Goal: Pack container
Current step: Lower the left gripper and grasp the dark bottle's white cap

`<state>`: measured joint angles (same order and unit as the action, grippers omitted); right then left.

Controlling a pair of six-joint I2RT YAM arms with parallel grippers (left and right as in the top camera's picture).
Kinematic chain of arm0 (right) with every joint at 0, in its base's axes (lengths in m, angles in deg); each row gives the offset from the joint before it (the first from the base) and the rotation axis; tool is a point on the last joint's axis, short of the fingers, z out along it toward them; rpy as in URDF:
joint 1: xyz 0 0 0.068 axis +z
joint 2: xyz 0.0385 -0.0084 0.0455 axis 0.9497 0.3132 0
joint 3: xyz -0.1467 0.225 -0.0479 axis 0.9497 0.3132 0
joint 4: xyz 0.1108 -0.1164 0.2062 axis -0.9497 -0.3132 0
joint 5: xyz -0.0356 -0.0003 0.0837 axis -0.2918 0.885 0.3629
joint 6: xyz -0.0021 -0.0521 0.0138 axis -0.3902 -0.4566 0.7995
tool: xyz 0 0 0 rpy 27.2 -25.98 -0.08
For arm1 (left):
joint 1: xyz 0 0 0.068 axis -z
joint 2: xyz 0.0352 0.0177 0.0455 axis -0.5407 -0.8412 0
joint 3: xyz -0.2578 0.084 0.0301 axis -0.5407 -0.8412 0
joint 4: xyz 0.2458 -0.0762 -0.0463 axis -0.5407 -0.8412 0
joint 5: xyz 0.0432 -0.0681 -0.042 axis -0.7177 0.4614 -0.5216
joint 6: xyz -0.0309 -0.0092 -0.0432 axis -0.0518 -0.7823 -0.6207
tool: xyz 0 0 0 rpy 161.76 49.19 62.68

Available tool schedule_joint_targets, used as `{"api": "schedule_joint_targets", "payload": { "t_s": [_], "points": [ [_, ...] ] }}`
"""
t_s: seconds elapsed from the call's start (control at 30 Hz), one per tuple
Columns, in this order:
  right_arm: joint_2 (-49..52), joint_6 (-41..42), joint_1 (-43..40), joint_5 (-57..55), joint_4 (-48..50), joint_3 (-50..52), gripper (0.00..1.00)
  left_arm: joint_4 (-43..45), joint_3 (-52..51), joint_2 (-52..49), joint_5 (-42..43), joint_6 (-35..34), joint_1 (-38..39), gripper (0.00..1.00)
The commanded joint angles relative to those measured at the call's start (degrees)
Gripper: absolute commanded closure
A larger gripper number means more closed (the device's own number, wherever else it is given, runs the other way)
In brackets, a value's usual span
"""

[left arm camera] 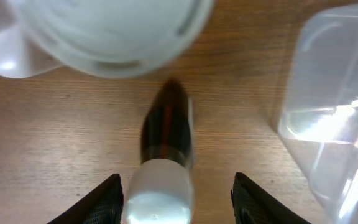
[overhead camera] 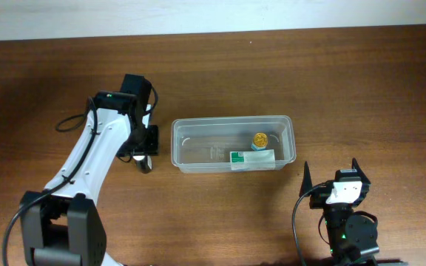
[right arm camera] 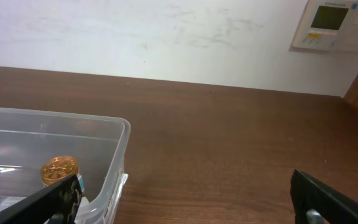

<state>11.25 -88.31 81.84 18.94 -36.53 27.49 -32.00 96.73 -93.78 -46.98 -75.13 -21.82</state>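
Container [overhead camera: 198, 151] packing: straddles dark bottle [left arm camera: 166, 124] lower centre with left gripper [left arm camera: 178, 182] apart; right gripper [right arm camera: 182, 186] agape, idle. Next needs closing, lifting.

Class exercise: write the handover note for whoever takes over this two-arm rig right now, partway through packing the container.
Left gripper: open, fingers either side of the dark white-capped bottle, which stands on the table left of the container; not gripped yet.
Right gripper: open, empty, apart from the container near its right end.
Done: the gold-capped bottle and the green-and-white box are in the container.
Left: probably grasp the dark bottle and place it inside.
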Motion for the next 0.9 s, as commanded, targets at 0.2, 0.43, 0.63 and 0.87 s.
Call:
{"api": "schedule_joint_targets", "payload": {
  "t_s": [0.2,0.43,0.63,0.87],
  "points": [
    [-0.6,0.1,-0.3,-0.5,0.0,0.5,0.02,2.4,-3.6,-0.5,-2.7,-1.8,0.0,0.43],
    [-0.6,0.1,-0.3,-0.5,0.0,0.5,0.02,3.7,-4.8,-0.5,-2.6,-1.8,0.0,0.43],
    [-0.6,0.1,-0.4,-0.5,0.0,0.5,0.02,3.7,-4.9,-0.5,-2.7,-1.7,0.0,0.47],
    [-0.6,0.1,-0.3,-0.5,0.0,0.5,0.01,3.7,-4.8,-0.5,-2.7,-1.7,0.0,0.51]
  ]
}}
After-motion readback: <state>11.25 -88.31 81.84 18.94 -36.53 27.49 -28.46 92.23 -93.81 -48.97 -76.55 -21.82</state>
